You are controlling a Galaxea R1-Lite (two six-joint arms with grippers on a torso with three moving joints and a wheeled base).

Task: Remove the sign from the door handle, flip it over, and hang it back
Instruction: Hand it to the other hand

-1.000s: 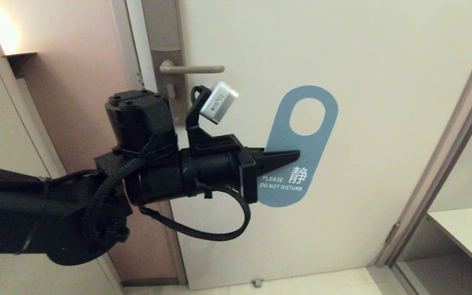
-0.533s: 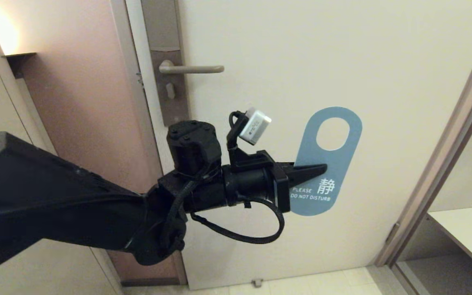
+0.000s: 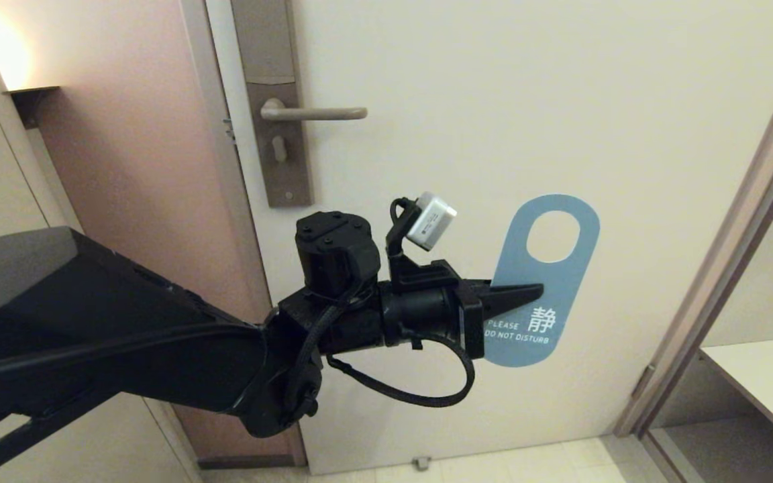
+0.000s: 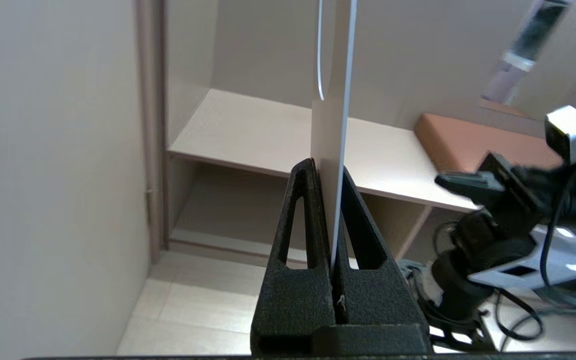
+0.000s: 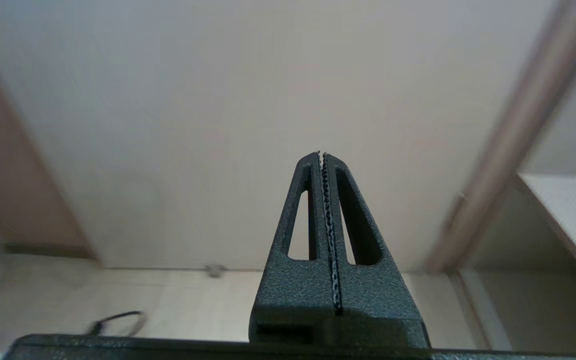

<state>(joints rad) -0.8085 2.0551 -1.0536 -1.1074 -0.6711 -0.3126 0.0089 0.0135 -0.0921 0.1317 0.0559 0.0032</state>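
Observation:
The sign (image 3: 564, 288) shows its blue "PLEASE DO NOT DISTURB" side and hangs upright in front of the door, low and to the right of the door handle (image 3: 319, 113). My left gripper (image 3: 534, 292) reaches in level from the left and is shut on the sign's middle, below its oval hole. The left wrist view has the sign (image 4: 333, 125) edge-on, pinched between the black fingers (image 4: 298, 210) of the left gripper (image 4: 329, 167). The handle is bare, on its tall backplate (image 3: 272, 60). My right gripper (image 5: 322, 154) is shut on nothing and points at the door's lower part.
The cream door (image 3: 494, 100) fills the view, with its frame (image 3: 729, 268) on the right. A shelf (image 3: 769, 382) stands beyond the frame. A door stop (image 3: 420, 463) sits on the tiled floor. The right arm (image 4: 508, 225) shows beside a bench with an orange cushion (image 4: 468, 145).
My left gripper has carried the sign to the right and down, further from the door handle. The sign stays blue side out. The handle and door have not moved.

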